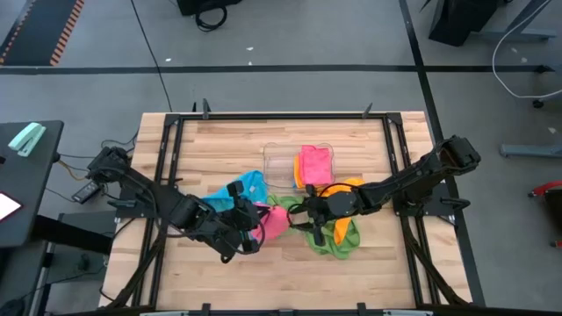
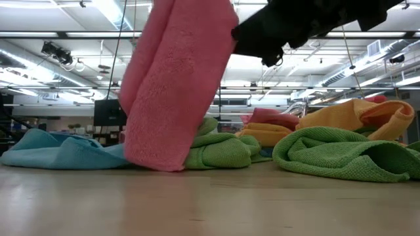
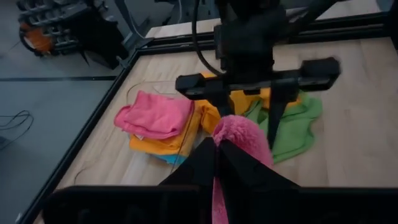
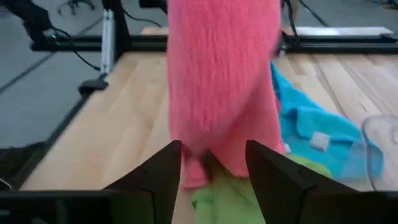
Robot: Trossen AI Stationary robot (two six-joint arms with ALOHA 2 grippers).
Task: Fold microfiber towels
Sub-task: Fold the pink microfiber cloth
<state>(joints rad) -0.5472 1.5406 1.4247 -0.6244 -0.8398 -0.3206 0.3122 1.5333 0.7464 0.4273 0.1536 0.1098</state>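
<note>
A pink towel (image 2: 174, 85) hangs from my left gripper (image 3: 217, 149), which is shut on it near the table's middle (image 1: 253, 230). My right gripper (image 4: 214, 180) is open and faces the hanging pink towel (image 4: 217, 81) from the right. Its fingers stand on either side of the towel's lower part, and I cannot tell whether they touch it. A blue towel (image 1: 241, 189) lies crumpled on the table to the left. A green towel (image 1: 338, 239) and an orange towel (image 1: 349, 186) lie crumpled to the right. My left gripper pinches a bunched upper part of the pink towel (image 3: 239, 132) between its two fingers. The towel hangs below the fingers in a loose, folded-over column. Its lower end (image 2: 157, 160) rests on the table against the green towel.
A clear plastic tray (image 1: 274, 162) stands at the far middle of the table. It holds a folded pink towel (image 1: 314, 162) on an orange one. Bare wood lies along the near edge (image 1: 281, 281) and at the far left. A black frame rims the table.
</note>
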